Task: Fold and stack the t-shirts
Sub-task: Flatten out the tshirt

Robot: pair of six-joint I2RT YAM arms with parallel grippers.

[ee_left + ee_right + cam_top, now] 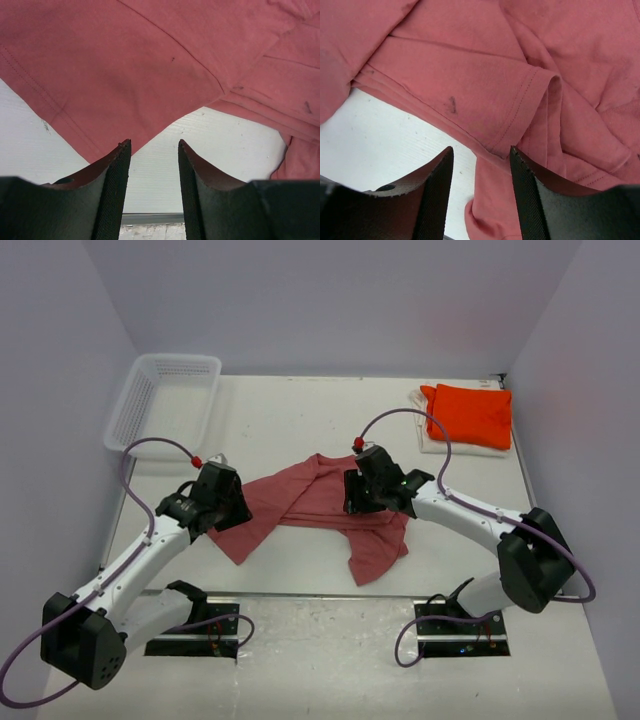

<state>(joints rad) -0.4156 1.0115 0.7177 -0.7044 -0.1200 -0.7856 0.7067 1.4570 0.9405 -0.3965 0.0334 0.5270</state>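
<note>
Rose-red t-shirt [320,502] lies rumpled and partly doubled over on the table [300,420], between the two arms. The left gripper [152,145] hangs at the shirt's left hem, jaws spread, only tabletop showing in the gap. The right gripper [481,150] is over the shirt's right half, above a folded sleeve hem, jaws apart and pinching no cloth. Open tabletop runs behind and in front of the shirt. Well off to its back right, the orange t-shirt [470,415] lies folded on the white t-shirt [430,443]. A mesh basket [160,400] stands to its back left.

No legible text, labels or numbers
</note>
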